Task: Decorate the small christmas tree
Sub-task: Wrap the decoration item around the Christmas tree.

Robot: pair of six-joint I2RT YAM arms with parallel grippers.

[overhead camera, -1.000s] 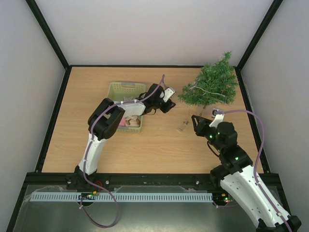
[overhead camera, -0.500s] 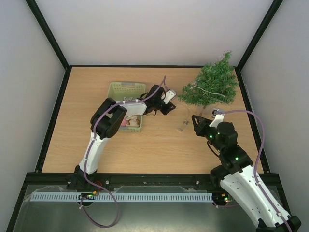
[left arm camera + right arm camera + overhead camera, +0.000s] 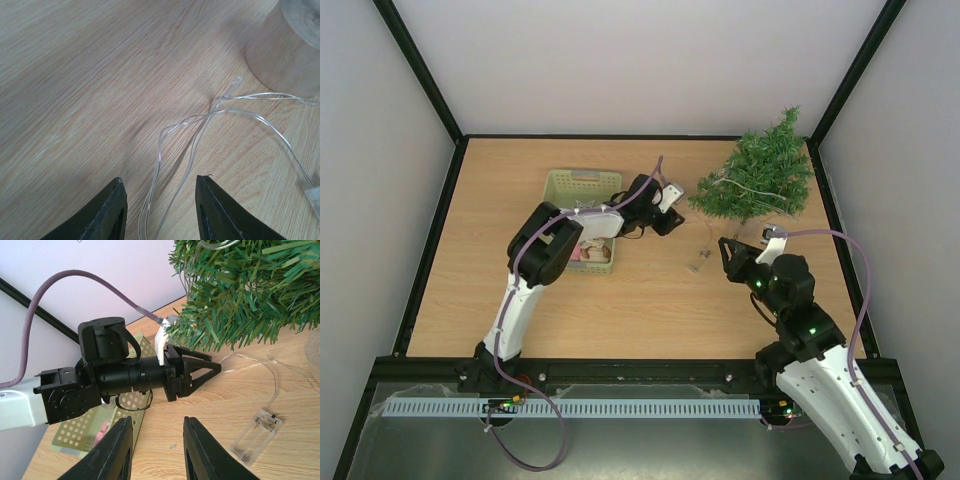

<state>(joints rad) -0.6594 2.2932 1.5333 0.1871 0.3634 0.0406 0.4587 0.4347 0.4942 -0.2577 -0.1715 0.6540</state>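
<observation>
Gaping left claw (image 3: 159, 181), gaping right claw (image 3: 157, 422), one small christmas tree (image 3: 760, 180), one basket (image 3: 582, 182)

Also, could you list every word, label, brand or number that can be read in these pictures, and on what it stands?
None can be read.
The clear battery box, the pale green basket and the small christmas tree carry no visible writing.
The pink item in the basket may be printed, but it is too small to tell.
</observation>
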